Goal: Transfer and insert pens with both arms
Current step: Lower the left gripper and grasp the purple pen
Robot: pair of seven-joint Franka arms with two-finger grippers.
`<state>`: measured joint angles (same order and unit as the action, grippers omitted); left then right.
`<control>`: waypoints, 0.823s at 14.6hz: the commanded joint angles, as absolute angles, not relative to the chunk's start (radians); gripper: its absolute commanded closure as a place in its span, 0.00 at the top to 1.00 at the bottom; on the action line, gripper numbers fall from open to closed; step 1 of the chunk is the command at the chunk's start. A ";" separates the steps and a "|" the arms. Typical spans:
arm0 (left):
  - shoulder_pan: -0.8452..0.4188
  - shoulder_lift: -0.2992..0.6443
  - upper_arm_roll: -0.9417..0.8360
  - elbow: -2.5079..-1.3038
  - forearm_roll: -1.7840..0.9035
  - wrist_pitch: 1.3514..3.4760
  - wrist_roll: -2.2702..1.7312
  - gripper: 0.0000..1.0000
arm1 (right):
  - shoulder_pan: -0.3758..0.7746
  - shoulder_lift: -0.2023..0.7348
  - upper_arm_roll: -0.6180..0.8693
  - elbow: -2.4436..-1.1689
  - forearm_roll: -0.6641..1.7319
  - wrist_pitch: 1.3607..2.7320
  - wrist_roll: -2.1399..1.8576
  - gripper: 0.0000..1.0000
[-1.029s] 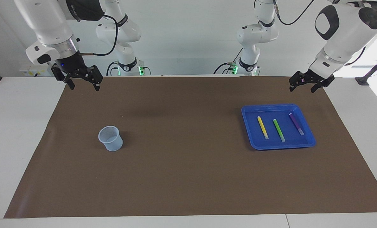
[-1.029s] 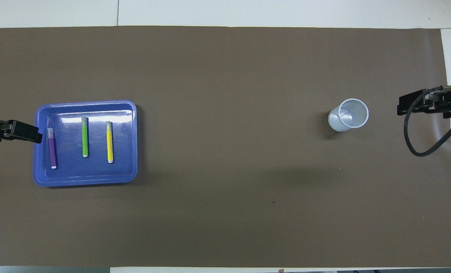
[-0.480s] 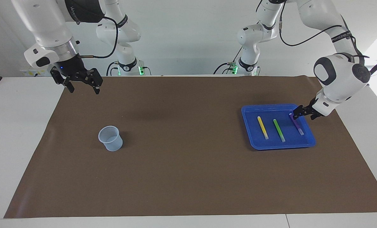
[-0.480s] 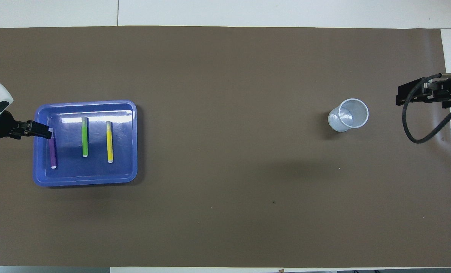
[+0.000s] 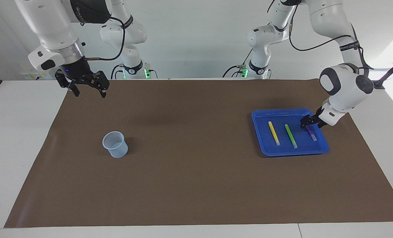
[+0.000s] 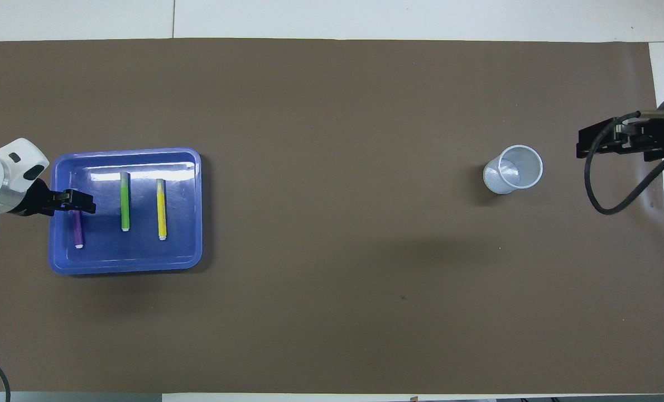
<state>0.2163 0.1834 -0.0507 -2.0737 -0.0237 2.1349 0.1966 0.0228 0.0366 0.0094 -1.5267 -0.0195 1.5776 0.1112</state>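
Two white jointed arms (image 5: 343, 87); silver wrist rings; black claws (image 5: 84, 86); looping black cables.

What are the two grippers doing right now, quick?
Left gripper: open, down over the purple pen in the blue tray, holding nothing.
Right gripper: open, empty, waiting above the table.

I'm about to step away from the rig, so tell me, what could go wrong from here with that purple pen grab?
The left pincer is open, low over the purple pen near one end, so closing there could tip or flick it. That pen lies close to the blue tray's wall, which a finger might catch. The cup is small and stands toward the right arm's end of the table, so a tilted pen may miss it.
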 commanded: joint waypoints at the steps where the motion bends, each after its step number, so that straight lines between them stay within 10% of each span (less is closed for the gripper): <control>1: 0.216 0.198 -0.054 -2.082 -0.021 2.164 0.143 0.97 | 0.015 0.028 0.012 -1.542 0.002 1.566 0.098 1.00; 8: 0.219 0.252 -0.052 -2.074 -0.020 2.197 0.133 0.89 | 0.015 -0.003 0.012 -1.582 0.002 1.578 0.104 1.00; 12: 0.215 0.253 -0.051 -2.065 -0.011 2.194 0.133 0.67 | 0.015 -0.003 0.012 -1.582 0.002 1.578 0.106 1.00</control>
<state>0.2161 0.2508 -0.0519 -2.0713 -0.0235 2.1827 0.1457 0.0228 0.0210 0.0094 -1.5527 -0.0195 1.5738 0.1112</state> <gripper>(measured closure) 0.194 0.000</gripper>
